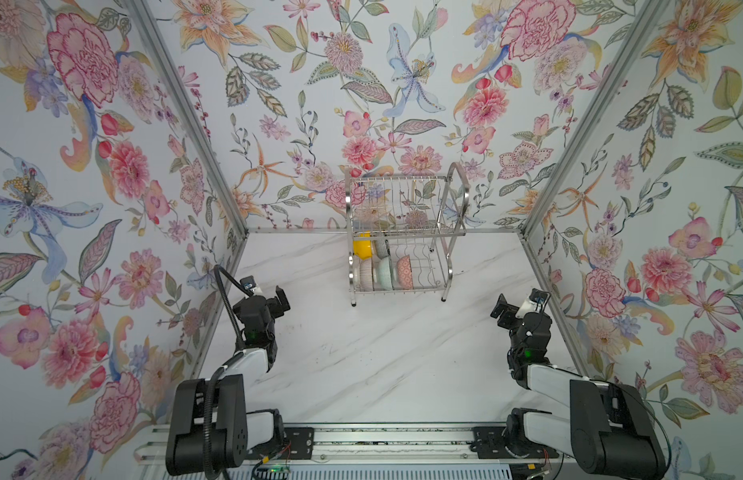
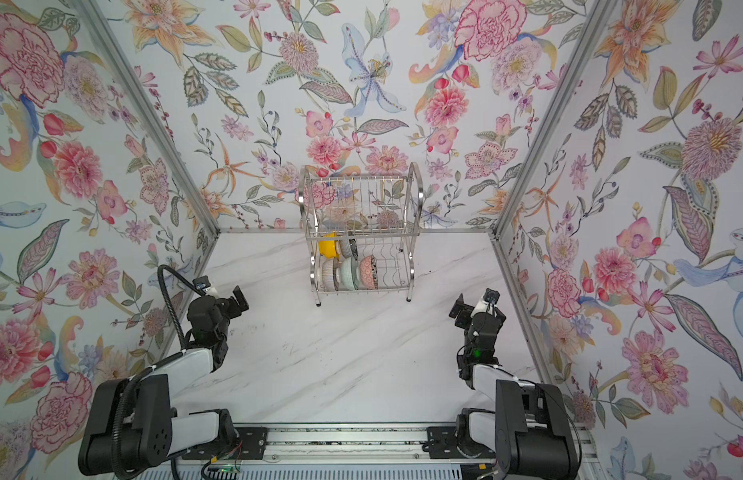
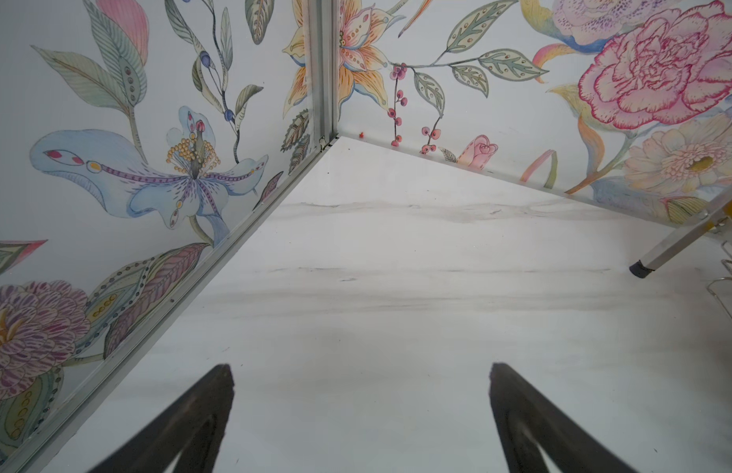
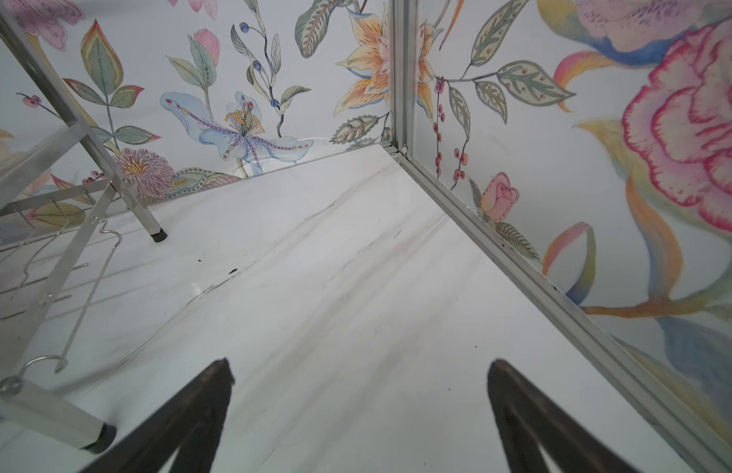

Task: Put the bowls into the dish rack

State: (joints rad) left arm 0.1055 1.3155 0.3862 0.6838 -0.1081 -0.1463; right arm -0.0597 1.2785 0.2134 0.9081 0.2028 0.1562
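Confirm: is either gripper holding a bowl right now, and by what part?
Nothing is held. The left gripper and the right gripper are both open and empty; the bowls sit in the dish rack.

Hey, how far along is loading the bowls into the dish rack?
Looks done: five bowls stand in the dish rack's lower tier, yellow bowl and speckled bowl behind, ribbed bowl, pale green bowl and patterned bowl in front. In hand: nothing, left hand and right hand are open and empty. Left: no bowl shows on the table.
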